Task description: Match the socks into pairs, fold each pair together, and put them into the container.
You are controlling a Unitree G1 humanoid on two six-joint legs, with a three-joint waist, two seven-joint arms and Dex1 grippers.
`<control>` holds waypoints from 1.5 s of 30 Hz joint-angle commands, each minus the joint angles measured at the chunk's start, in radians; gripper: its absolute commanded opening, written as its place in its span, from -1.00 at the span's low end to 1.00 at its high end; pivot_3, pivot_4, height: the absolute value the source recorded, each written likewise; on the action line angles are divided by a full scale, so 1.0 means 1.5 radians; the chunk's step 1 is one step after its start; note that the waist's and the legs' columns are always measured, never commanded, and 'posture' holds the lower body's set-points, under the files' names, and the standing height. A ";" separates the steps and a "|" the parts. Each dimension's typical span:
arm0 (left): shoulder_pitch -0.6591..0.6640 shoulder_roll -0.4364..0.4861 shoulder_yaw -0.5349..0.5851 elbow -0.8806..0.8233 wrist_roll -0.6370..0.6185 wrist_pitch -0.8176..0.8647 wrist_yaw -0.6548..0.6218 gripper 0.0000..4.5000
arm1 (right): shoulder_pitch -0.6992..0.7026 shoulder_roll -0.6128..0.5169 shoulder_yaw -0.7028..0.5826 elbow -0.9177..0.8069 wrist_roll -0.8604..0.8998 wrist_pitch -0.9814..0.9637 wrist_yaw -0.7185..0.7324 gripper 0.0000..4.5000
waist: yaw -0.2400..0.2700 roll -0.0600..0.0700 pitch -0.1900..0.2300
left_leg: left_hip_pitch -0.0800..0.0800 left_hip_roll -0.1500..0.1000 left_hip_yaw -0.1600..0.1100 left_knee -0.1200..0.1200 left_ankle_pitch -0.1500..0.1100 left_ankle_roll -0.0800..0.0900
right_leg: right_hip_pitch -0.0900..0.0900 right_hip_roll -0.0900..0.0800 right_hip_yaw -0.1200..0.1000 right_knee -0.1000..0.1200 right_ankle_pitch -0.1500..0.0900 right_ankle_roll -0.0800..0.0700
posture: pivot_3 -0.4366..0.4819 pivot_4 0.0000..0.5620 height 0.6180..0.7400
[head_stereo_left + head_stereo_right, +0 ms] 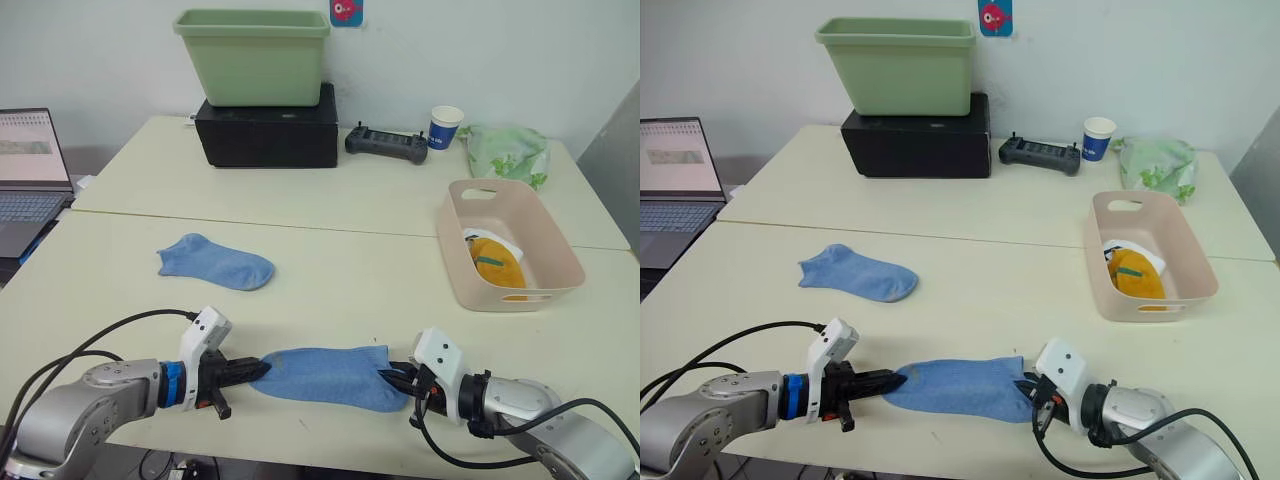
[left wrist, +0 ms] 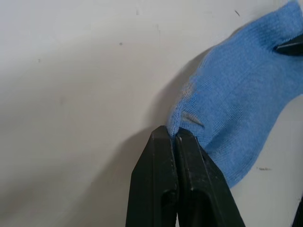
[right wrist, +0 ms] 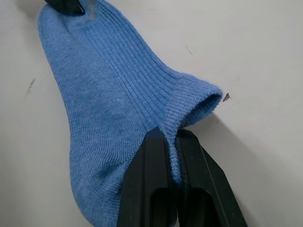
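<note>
While stretched flat – blue sock point(image 1: 325, 376) | ends pinched by left claw point(image 1: 262, 369) – right claw point(image 1: 388, 376)

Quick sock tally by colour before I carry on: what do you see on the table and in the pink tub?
Light blue: 2, one held between both grippers, one lying loose on the table.
Mustard-yellow: a folded bundle in the pink tub, 1 visible.
White: some under the yellow, 1 visible.
Total: 4 visible.
</note>
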 commanded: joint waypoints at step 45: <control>0.094 -0.115 0.168 -0.069 0.101 -0.292 0.111 0.98 | -0.343 0.093 0.073 0.161 -0.101 -0.158 0.106 1.00 | -0.003 -0.002 0.000 | 0.008 0.001 -0.002 -0.002 -0.002 0.003 | 0.009 -0.001 -0.001 -0.005 0.000 -0.001 | -0.05 -0.47 0.68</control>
